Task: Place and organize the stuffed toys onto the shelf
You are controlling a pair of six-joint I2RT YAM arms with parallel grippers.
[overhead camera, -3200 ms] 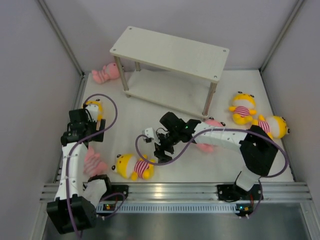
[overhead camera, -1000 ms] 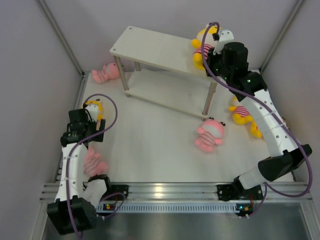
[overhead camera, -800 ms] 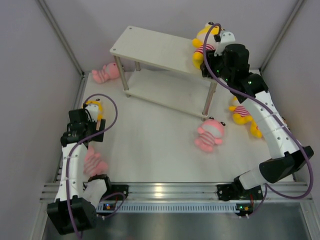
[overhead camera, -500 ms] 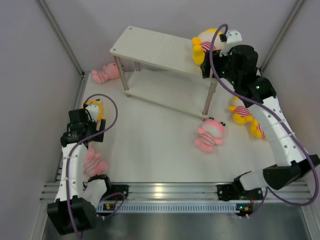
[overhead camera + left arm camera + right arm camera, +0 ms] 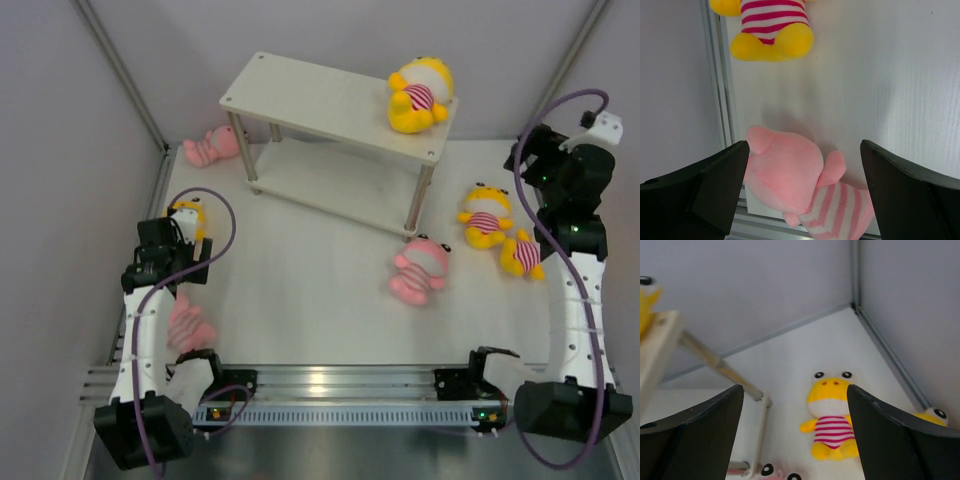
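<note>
The shelf stands at the back. One yellow stuffed toy sits on the right end of its top board. My right gripper is open and empty, high to the right of the shelf; its view shows a yellow toy lying on the floor below. My left gripper is open above a pink toy, with a yellow toy just beyond it. Other toys on the floor are a pink one in the middle, a yellow one, another yellow one and a pink one at the back left.
Grey walls close in the table on the left, back and right. A metal rail runs along the near edge. The shelf's right front leg stands close to the middle pink toy. The lower board holds nothing.
My right gripper let go of the yellow toy on the shelf's top right end and drew back to the right. The left arm has not moved.
</note>
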